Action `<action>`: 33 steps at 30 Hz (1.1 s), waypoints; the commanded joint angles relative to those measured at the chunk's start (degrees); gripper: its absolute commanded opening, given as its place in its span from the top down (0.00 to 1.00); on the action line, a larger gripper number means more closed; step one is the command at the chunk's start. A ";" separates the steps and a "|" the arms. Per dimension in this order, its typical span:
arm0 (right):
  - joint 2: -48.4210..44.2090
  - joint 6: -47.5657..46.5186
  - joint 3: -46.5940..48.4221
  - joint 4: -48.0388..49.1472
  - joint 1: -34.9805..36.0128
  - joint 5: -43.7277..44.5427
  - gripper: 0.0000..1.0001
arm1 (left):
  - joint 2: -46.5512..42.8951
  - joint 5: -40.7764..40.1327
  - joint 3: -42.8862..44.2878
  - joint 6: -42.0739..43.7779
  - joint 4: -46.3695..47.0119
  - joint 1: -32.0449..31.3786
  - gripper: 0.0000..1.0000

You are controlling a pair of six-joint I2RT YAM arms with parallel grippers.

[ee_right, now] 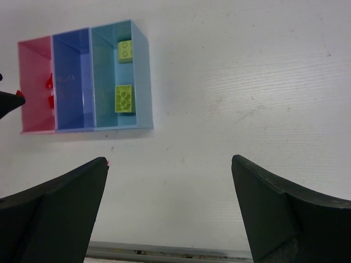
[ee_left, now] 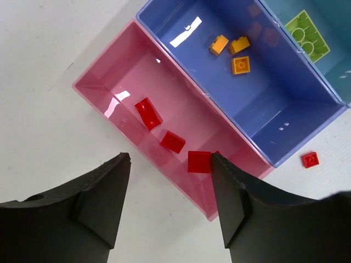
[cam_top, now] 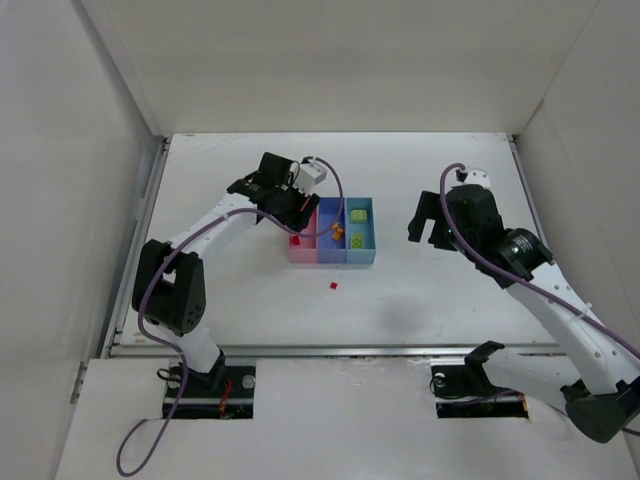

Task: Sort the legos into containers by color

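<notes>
White table is carrying everything. At the left, my left pincer is hovering over the pink bin, jaws parted and gripping nothing; three red bricks are lying in that bin. Orange bricks are sitting in the blue-violet bin beside it, and one loose red brick is lying on the table just outside. Two yellow-green bricks are resting in the light blue bin. Further right, my right pincer is hanging over the table, spread wide and empty.
</notes>
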 commanded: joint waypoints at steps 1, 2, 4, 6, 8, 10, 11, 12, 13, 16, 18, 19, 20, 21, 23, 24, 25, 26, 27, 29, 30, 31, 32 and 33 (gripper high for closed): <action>-0.56 0.44 2.05 0.58 0.15 0.40 0.00 | -0.56 0.94 2.12 -0.61 0.47 0.01 0.42; -0.56 0.44 2.05 0.58 0.15 0.40 0.00 | 0.05 0.94 2.12 -0.61 -0.14 0.01 0.42; -0.56 0.44 2.05 0.58 0.15 0.40 0.00 | 0.06 -0.45 2.12 -0.61 -0.15 0.01 0.42; -0.56 0.44 2.05 0.58 0.15 0.40 0.00 | 1.19 -1.25 2.12 -0.61 -0.68 0.01 0.42; -0.56 0.44 2.05 0.58 0.15 0.40 0.00 | 2.07 -3.62 2.12 -0.61 -1.29 0.01 0.45; -0.56 0.44 2.05 0.58 0.15 0.40 0.00 | 3.83 -8.08 3.26 0.00 -2.34 -1.65 0.44; -0.56 0.44 2.05 0.58 0.15 0.40 0.00 | 4.36 -9.42 3.26 0.00 -2.35 -1.66 0.42; -0.56 0.44 2.05 0.58 0.15 0.40 0.00 | 5.23 -10.65 3.26 0.52 -2.35 -2.44 0.40; -0.56 0.44 2.05 0.58 0.15 0.40 0.00 | 5.24 -11.44 3.26 0.53 -2.35 -2.45 0.39; -1.09 0.44 2.05 0.58 0.15 0.40 0.00 | 6.29 -13.02 3.26 0.53 -2.35 -2.45 0.38; -1.09 0.44 2.05 0.05 0.15 0.40 0.00 | 6.30 -14.09 3.26 -0.17 -2.35 -2.45 0.36; -1.09 0.44 2.05 0.05 0.15 0.40 0.00 | 6.30 -14.09 3.26 -0.17 -2.35 -2.45 0.36; -1.09 0.44 2.05 0.05 0.15 0.40 0.00 | 6.30 -14.09 3.26 -0.17 -2.35 -2.45 0.36; -1.09 0.44 1.53 0.05 0.15 0.40 0.00 | 6.30 -13.56 3.26 -0.70 -2.35 -1.75 0.36; -1.09 0.44 1.53 0.05 0.15 0.40 0.00 | 6.30 -12.34 3.26 -0.70 -2.96 -0.44 0.35; -1.09 0.44 1.53 0.05 0.15 0.40 0.00 | 5.69 -10.85 3.26 -1.31 -3.48 0.09 0.35; -1.09 0.44 1.53 0.05 0.15 0.40 0.00 | 5.68 -10.31 3.26 -1.32 -3.49 0.62 0.35; -1.09 0.44 1.53 0.05 0.15 0.40 0.00 | 5.68 -9.79 3.26 -1.32 -3.49 0.63 0.35; -1.09 0.44 1.53 0.05 0.15 0.40 0.00 | 5.68 -9.17 3.26 -1.32 -4.10 1.41 0.35; -1.09 0.44 1.53 0.05 0.15 0.40 0.00 | 5.15 -6.63 3.26 -1.32 -4.71 2.03 0.35; -1.09 0.44 1.53 0.05 0.15 0.40 0.00 | 4.55 -4.88 3.26 -1.32 -4.72 3.42 0.34; -1.09 0.44 1.53 0.05 0.15 0.40 0.00 | 4.54 -0.86 3.26 -1.84 -4.72 3.96 0.34; -1.09 0.44 1.53 0.05 0.15 0.40 0.00 | 4.02 0.84 3.26 -1.84 -5.33 4.49 0.34; -1.09 0.44 1.53 0.05 0.15 0.40 0.00 | 4.01 2.16 3.26 -2.37 -5.34 4.49 0.34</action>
